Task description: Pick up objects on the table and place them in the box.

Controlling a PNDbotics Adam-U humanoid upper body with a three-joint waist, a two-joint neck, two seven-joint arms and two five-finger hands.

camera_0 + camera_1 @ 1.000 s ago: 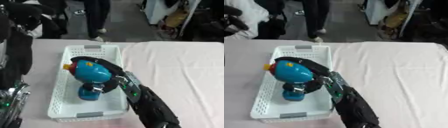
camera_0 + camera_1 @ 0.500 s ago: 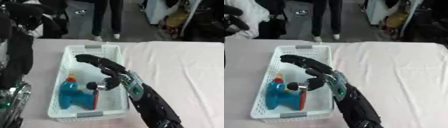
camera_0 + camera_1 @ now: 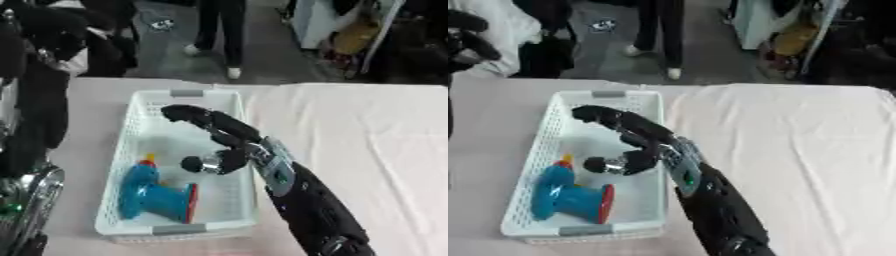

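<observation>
Right hand [image 3: 223, 145] was what we saw hanging over the white box [image 3: 133, 120] with its fingers spread and nothing in them. The blue toy drill [image 3: 153, 196] lay on its side on the box floor, to the near left of that hand, with its long axis running left to right. Our left hand did not show clearly enough to judge, so the right was plainly the nearer one.

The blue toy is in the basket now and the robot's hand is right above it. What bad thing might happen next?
The right hand hangs open inside the white basket, close above the blue toy. Pulling back, its fingers might catch the basket's mesh wall and drag or tip the basket. The hand might also bump the toy, which lies on its side near the front end, and knock it about.
</observation>
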